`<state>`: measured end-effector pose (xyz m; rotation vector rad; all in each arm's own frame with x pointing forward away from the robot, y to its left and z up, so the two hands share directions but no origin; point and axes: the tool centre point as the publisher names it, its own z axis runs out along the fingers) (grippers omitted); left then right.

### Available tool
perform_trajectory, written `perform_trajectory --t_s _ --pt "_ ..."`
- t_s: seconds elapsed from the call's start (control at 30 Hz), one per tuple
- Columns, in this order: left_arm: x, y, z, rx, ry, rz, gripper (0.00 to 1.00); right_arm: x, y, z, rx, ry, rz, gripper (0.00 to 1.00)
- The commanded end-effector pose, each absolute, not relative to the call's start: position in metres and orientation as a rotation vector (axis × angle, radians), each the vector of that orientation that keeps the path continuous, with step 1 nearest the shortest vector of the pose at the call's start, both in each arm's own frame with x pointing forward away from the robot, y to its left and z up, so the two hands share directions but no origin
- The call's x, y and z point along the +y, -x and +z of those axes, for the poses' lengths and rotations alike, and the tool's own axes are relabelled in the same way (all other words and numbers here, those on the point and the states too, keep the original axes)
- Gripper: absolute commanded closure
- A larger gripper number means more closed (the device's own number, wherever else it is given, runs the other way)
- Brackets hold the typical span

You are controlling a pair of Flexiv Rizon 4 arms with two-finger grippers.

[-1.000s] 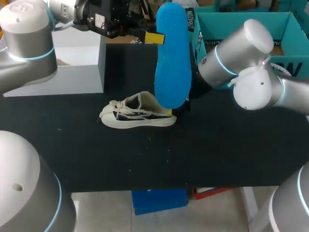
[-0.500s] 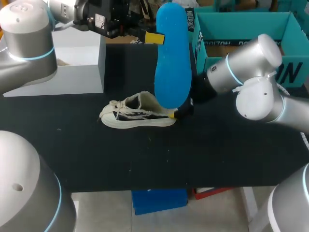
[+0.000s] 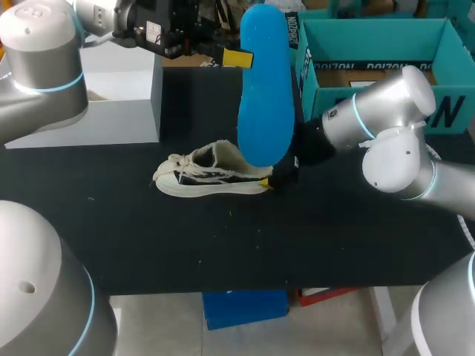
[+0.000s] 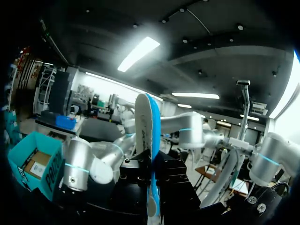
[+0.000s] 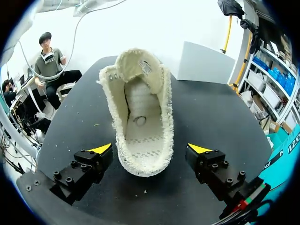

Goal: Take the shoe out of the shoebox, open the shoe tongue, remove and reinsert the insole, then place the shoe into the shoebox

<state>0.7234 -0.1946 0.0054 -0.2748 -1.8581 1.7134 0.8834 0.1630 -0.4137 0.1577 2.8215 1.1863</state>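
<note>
Black tabletop (image 3: pixel 334 237) carries the shoe (image 3: pixel 211 176) near its centre, toe toward 9 o'clock, with the shoebox (image 3: pixel 371 24) at 1 o'clock. My right gripper (image 5: pixel 150 148) stands wide, flanking the heel without touching. My left gripper (image 3: pixel 241 58) clamps the blue insole (image 3: pixel 266 96) upright above. Closing off-centre could skid the shoe or crush its collar, I reckon.
</note>
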Motion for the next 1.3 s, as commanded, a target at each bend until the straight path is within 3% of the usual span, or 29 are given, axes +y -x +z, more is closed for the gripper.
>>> perform_trajectory --t_s 0.03,0.53,0.97,1.3 --pt "-0.195 -0.722 0.004 -1.86 0.273 1.718 1.0 0.163 -0.883 -0.417 2.819 -0.163 1.193 0.0" --pt "-0.195 -0.722 0.004 -1.86 0.273 1.718 1.0 0.162 -0.885 -0.416 2.84 -0.164 1.167 0.0" --pt "-0.195 -0.722 0.004 -1.86 0.273 1.718 1.0 0.161 -0.897 -0.374 3.068 -0.101 0.639 0.0" --pt "-0.195 -0.722 0.004 -1.86 0.273 1.718 1.0 0.184 -0.906 -0.37 3.165 -0.078 0.303 0.0"
